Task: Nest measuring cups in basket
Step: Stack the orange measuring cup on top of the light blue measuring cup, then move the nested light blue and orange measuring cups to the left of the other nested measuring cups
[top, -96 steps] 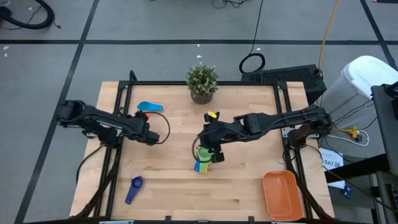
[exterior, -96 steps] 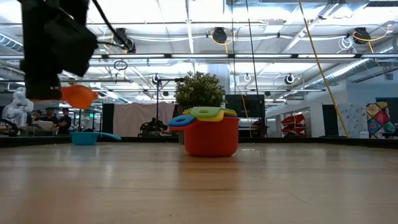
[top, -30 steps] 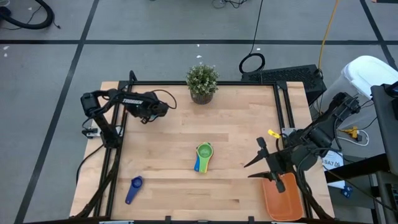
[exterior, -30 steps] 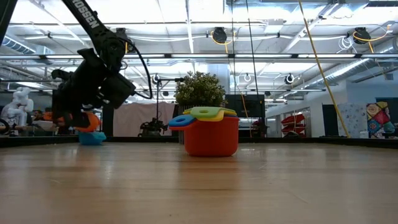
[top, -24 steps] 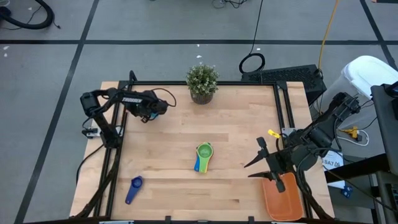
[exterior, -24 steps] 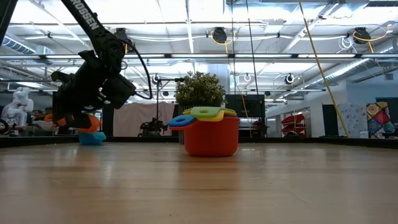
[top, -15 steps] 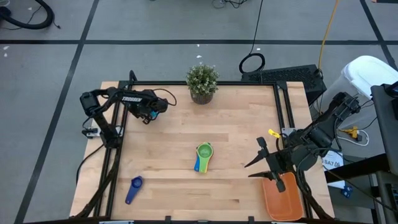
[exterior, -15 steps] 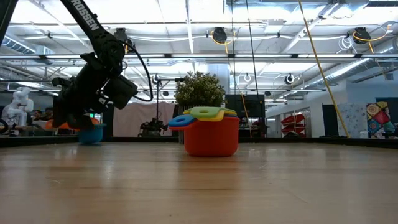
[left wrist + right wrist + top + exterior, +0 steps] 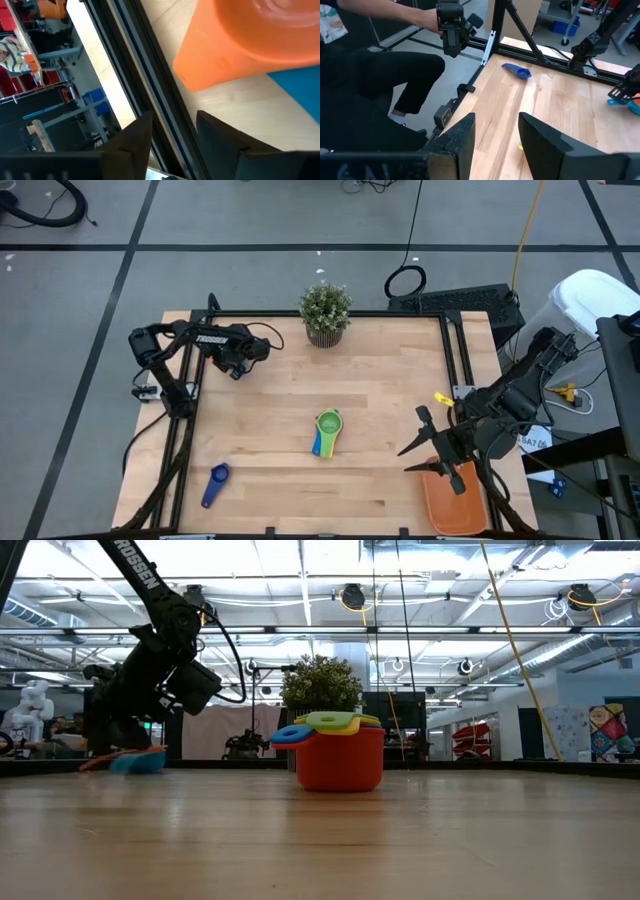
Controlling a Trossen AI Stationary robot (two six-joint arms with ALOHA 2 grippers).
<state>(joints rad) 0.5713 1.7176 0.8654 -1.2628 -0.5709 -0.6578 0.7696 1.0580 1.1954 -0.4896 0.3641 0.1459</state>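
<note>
The orange measuring cup point(image 9: 260, 35) sits in the light blue cup point(image 9: 140, 762) far out toward the table's back-left corner from the red cup stack point(image 9: 340, 755) that stands mid-table. In the left wrist view the orange cup lies over a blue surface beyond the fingertips, not between them; the left gripper point(image 9: 236, 367) hovers right above the pair with its fingers parted, holding nothing. That reads as a smaller cup just dropped into a larger one, a sub-stack built where the light blue cup already lay.

The stack itself shows green point(image 9: 327, 421) on top from above, with yellow and blue handles fanned at the rim of the red cup. A dark blue cup point(image 9: 214, 484) lies alone, toward the front-left from the stack. The basket point(image 9: 452, 502) waits at the front-right corner, well apart from every cup, so nothing is in it yet.

The right gripper point(image 9: 428, 454) waits over the basket's back edge, fingers spread and empty.

From above the left gripper hides both back-corner cups. How deep the orange cup seats cannot be judged.
</note>
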